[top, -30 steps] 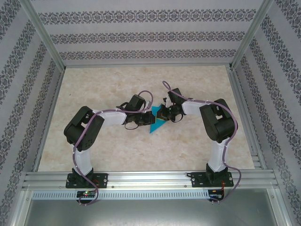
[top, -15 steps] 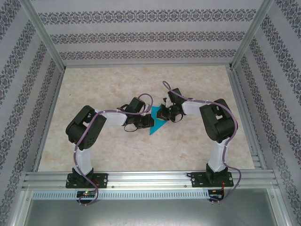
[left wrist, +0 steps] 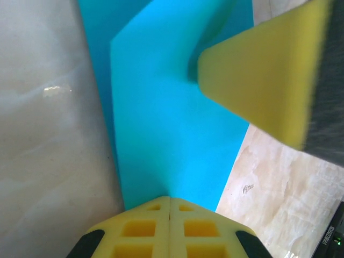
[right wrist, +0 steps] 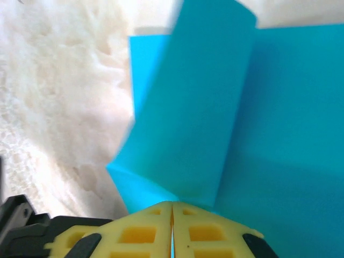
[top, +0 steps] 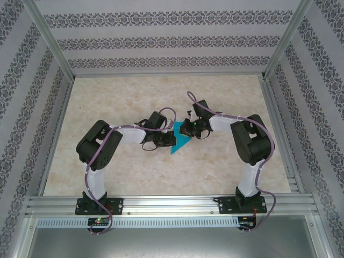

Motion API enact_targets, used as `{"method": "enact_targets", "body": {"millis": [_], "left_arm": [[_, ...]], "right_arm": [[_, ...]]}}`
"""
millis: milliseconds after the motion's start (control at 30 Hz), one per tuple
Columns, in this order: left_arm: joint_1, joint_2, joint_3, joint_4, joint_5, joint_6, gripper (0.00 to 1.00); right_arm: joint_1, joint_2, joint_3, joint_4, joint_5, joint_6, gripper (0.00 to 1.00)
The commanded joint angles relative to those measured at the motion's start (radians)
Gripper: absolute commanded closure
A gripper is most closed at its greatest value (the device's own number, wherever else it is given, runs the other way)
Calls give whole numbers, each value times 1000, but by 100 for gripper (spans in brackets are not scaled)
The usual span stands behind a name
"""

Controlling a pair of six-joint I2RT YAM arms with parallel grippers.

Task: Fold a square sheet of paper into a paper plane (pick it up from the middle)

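Pinching from the near side, the left gripper (left wrist: 170,209) has its yellow fingers pressed together on the edge of the square sheet of paper (left wrist: 172,118), which runs away from the tips as a creased teal panel lying on the table (top: 134,172). The right gripper (right wrist: 172,215) is likewise clamped on the same sheet, with one flap standing up just beyond its tips. Seen from overhead, the paper sits mid-table between the two grippers, partly folded to a point. With both holding one thin sheet so close together, any pull apart or twist would likely tear it or skew the crease, and a shallow edge grip could slip. Count: one sheet, two grippers
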Motion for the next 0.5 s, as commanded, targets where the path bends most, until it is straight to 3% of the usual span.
{"method": "enact_targets", "body": {"millis": [0, 467], "left_arm": [[-25, 56, 3, -125, -45, 60, 97], [-38, 60, 1, -150, -74, 82, 98]], "right_arm": [[11, -46, 8, 28, 14, 6, 91], [19, 72, 115, -17, 95, 25, 90]]}}
